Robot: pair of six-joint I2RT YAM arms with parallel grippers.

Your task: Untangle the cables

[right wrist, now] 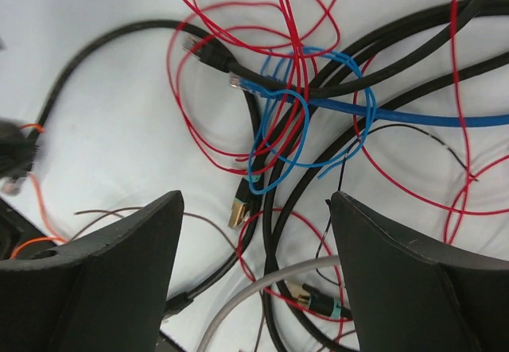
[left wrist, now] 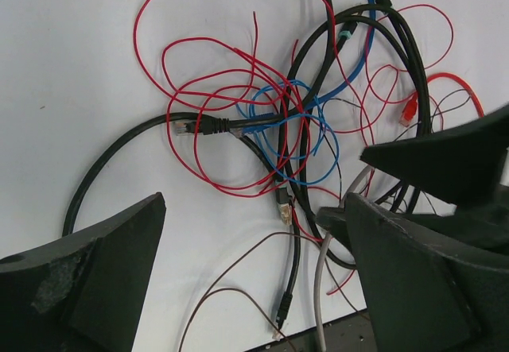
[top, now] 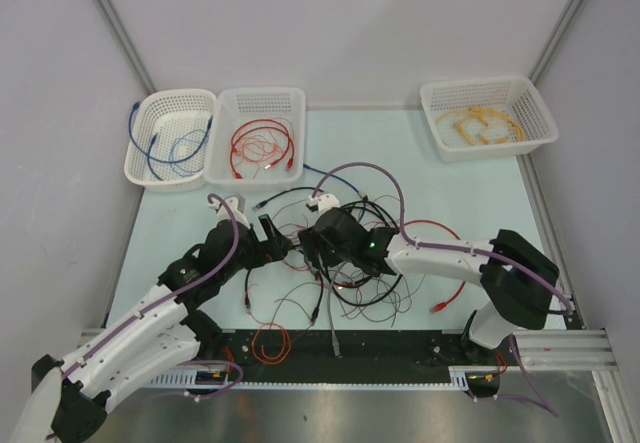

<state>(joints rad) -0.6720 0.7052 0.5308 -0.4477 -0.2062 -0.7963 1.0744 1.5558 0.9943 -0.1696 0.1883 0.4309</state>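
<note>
The cables (top: 345,268) lie in a jumble at the table's middle: thick black, thin red, thin blue, thin brown and one grey. In the left wrist view a black plug (left wrist: 199,125) crosses blue loops (left wrist: 298,125) and red loops (left wrist: 215,82); brown wire (left wrist: 231,276) and grey cable (left wrist: 322,288) lie between the fingers. My left gripper (top: 282,246) (left wrist: 254,288) is open and empty just above the tangle's left edge. My right gripper (top: 312,246) (right wrist: 254,264) is open and empty over black cables (right wrist: 318,153), a blue knot (right wrist: 278,129) and a gold plug (right wrist: 237,209). The gripper tips nearly face each other.
Three white baskets stand at the back: one with blue cable (top: 170,138), one with red cable (top: 258,133), one at the right with yellow cable (top: 487,118). An orange loop (top: 270,343) and a red plug (top: 437,306) lie near the front rail (top: 400,348).
</note>
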